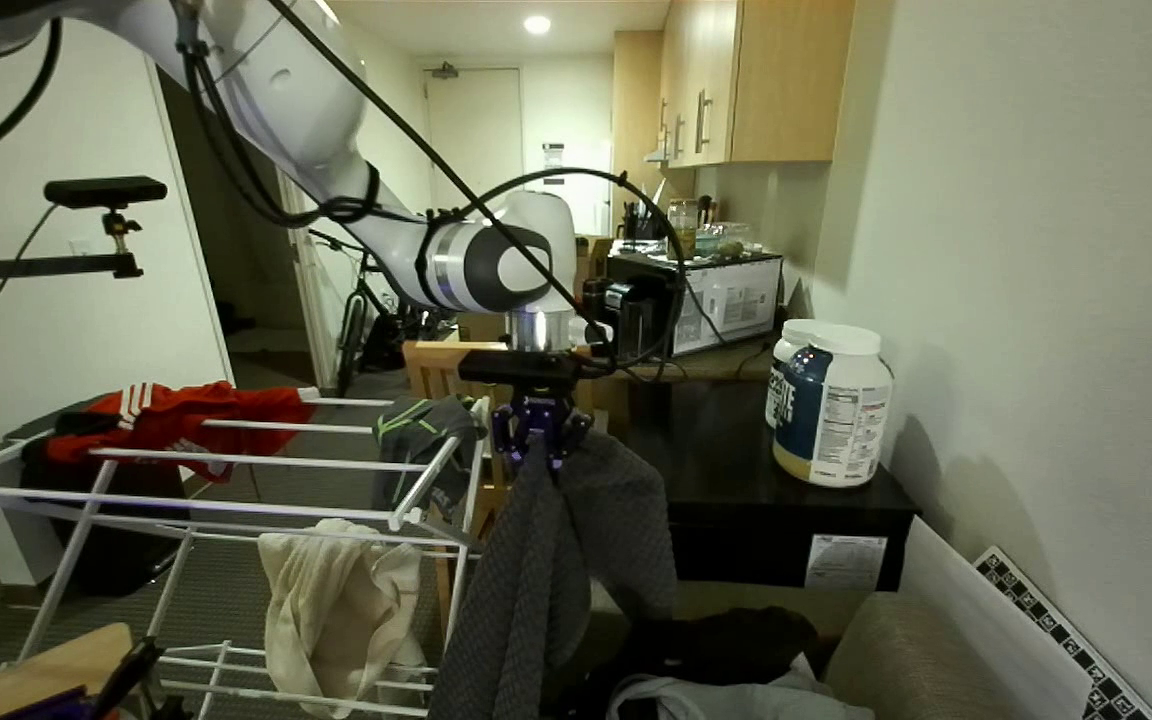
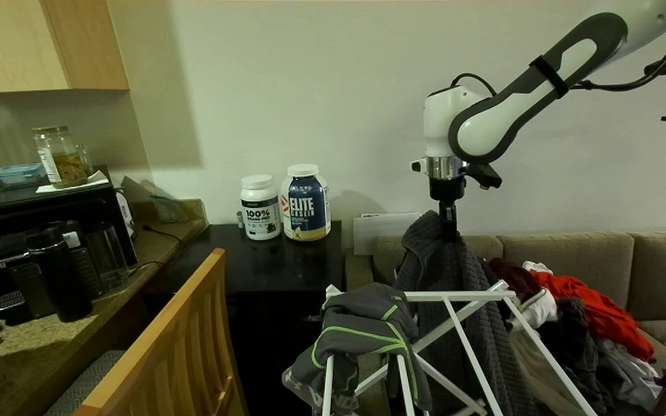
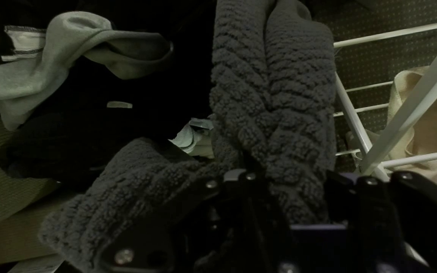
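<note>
The claw (image 1: 539,452) is black with glints of violet, and the charcoal towel (image 1: 516,590) straight below it shows a quilted-diamond pattern. Close beside the claw I see a plain white drying rack (image 1: 266,461), with a dark grey garment (image 2: 362,315) piped in lime green, a cream cloth (image 1: 336,600) lower than the claw and, farther from it, a red garment (image 1: 226,425) with white stripes. Well apart from the claw, the casein tub (image 2: 306,202) is white and navy; above it, the robot arm (image 1: 306,90) is mainly white.
</note>
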`<state>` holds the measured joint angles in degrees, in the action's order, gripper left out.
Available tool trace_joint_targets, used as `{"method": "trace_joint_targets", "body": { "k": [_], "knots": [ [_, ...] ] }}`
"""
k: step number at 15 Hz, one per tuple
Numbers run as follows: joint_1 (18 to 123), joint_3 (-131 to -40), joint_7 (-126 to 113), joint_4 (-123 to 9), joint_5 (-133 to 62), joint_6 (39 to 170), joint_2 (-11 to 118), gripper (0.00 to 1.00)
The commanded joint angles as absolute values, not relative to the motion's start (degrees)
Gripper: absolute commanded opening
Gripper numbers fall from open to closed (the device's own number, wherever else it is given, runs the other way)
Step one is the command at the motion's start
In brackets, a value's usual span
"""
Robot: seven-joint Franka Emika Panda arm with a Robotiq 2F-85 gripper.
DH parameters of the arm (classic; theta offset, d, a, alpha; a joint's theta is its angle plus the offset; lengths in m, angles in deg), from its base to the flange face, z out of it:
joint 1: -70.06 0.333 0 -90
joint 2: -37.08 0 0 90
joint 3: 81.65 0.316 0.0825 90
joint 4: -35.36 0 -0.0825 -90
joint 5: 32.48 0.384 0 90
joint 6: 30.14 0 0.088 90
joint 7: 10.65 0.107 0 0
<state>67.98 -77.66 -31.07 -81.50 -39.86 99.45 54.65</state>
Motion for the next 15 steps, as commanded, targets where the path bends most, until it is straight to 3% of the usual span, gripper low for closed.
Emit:
{"method": "trace_joint_targets", "body": {
  "k": [1, 3, 4, 15],
  "knots": [
    [68.40, -78.10, -31.18, -81.43, -39.68, 99.36, 54.64, 0.22],
    [68.40, -78.10, -31.18, -81.43, -39.68, 99.36, 54.64, 0.22],
    [68.40, -78.10, -31.18, -81.43, -39.68, 99.36, 54.64, 0.05],
    [71.02, -74.02, -33.44, -80.58, -29.04, 93.07, 41.01, 0.05]
  ]
}}
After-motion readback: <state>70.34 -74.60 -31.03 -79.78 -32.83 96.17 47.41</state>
